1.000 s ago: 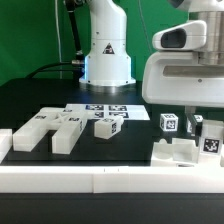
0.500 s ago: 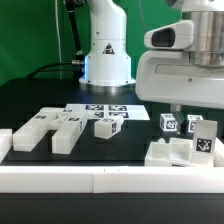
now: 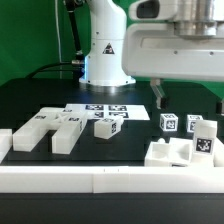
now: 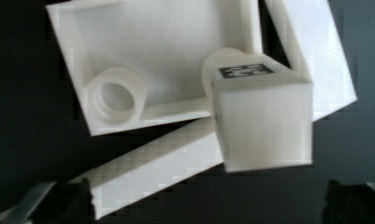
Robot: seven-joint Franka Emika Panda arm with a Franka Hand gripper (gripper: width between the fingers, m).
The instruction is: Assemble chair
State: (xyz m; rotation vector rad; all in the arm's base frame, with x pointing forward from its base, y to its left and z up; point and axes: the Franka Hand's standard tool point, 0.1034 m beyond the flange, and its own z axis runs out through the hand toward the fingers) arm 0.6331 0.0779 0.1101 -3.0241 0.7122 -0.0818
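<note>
Black table (image 3: 30,95) carries a chair piece (image 3: 170,153) just beside the rail (image 3: 60,180), tool (image 3: 190,98) hanging above, fingers (image 3: 158,97) apart.

Matte white all over the notched blocks (image 3: 50,128), with small black-and-white square tags on top. Same white and same kind of tags on the small block (image 3: 107,127), the posts (image 3: 169,122) and the corner piece (image 3: 170,152). Black for the table (image 3: 30,100), green for the backdrop (image 3: 30,40). Glossy white on the robot arm (image 3: 107,45), with a black triangle mark and a pale blue band at its foot. White with black tags on the marker board (image 3: 105,108); plain white along the rail (image 3: 100,182). From the wrist, white tagged block (image 4: 258,120) over black.
</note>
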